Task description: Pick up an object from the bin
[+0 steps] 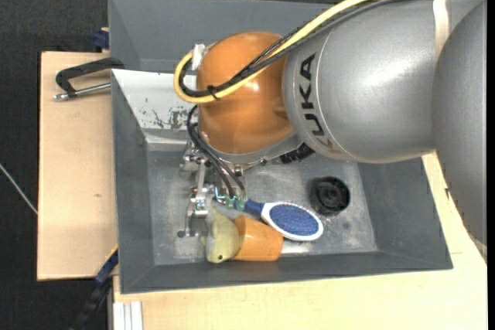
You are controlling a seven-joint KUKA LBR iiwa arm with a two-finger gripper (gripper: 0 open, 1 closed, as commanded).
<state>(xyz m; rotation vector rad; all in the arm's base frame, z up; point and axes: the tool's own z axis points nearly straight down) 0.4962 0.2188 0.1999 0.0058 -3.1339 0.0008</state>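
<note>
My gripper (199, 201) hangs low over the bin's floor at the front left, under the orange wrist cover. Just to its right and front lies a pale yellow rounded thing (220, 241), touching an orange cup-like thing (261, 242). A hairbrush with a white rim, blue pad and teal handle (292, 220) lies across the top of the orange thing, its handle end reaching to the gripper. I cannot make out anything held by the gripper.
A black round ribbed cap (330, 195) sits alone on the floor at the right. A white sheet with black specks (151, 110) leans on the bin's back-left slope. The arm and its orange cover hide the bin's middle and back.
</note>
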